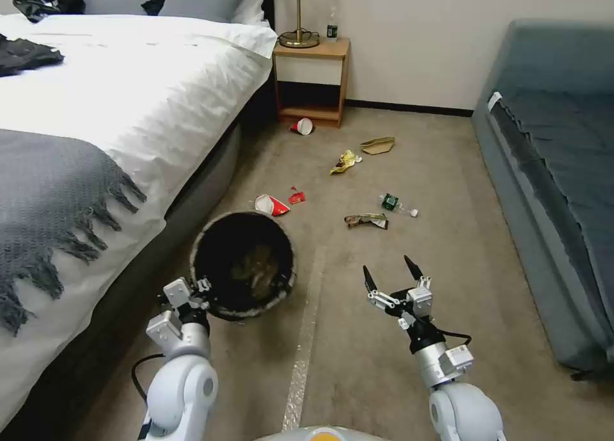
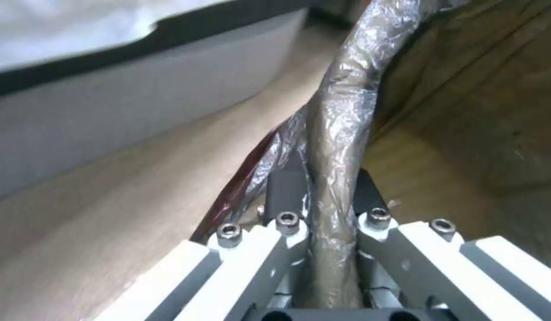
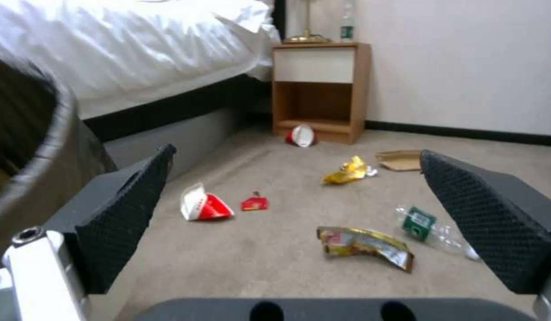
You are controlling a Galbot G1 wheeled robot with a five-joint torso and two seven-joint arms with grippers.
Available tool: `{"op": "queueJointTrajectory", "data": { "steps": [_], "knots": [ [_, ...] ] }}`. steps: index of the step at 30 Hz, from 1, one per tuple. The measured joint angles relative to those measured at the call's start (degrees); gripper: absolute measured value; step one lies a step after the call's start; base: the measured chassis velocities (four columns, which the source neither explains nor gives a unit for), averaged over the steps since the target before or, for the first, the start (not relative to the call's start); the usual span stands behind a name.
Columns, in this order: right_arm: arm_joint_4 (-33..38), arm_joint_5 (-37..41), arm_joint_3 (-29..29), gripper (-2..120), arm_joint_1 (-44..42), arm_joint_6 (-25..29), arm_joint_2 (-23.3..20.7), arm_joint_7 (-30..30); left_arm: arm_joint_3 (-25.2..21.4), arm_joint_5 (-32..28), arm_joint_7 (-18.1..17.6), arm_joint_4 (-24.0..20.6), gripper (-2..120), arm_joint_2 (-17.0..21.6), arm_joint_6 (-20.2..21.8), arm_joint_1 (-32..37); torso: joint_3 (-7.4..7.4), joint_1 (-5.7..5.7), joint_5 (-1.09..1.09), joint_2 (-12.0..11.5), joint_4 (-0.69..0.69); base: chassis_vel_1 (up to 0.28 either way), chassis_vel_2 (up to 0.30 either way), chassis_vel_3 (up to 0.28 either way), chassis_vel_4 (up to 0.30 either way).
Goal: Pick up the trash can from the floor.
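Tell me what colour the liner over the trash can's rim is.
Black, folded over the rim of the trash can; the head view shows it best.

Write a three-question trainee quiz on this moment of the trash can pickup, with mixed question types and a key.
1. True or false: the left end effector is shut on the trash can rim.
2. The right end effector is: A) open above the floor, B) shut on a plastic bottle, C) inside the can.
3. Fill in: the can stands beside the ____.

Key: 1 true; 2 A; 3 bed.
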Motion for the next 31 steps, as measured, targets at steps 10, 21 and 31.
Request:
{"op": "queueJointTrajectory", "data": {
  "steps": [10,21,31],
  "knots": [
    [-0.7,1.0,0.3,100,0.4,0.0,0.1,1.3,4.0,4.1,0.7,-5.5,2,-0.4,-0.5,2.3,0.0,0.0,-0.02,0.0,-0.01,0.0,0.0,0.0,0.0],
    [-0.5,1.5,0.7,100,0.7,0.0,0.0,1.5,4.3,4.0,-0.7,-5.5,2,-0.4,-1.7,2.5,0.0,0.0,-0.01,0.0,0.0,0.0,0.0,0.0,0.0],
    [-0.4,1.0,0.5,100,0.8,0.0,0.1,1.6,4.7,3.8,-1.1,-5.1,2,-0.5,-2.4,2.3,0.0,0.0,-0.01,0.0,0.0,0.0,0.0,0.0,0.0]
  ]
}}
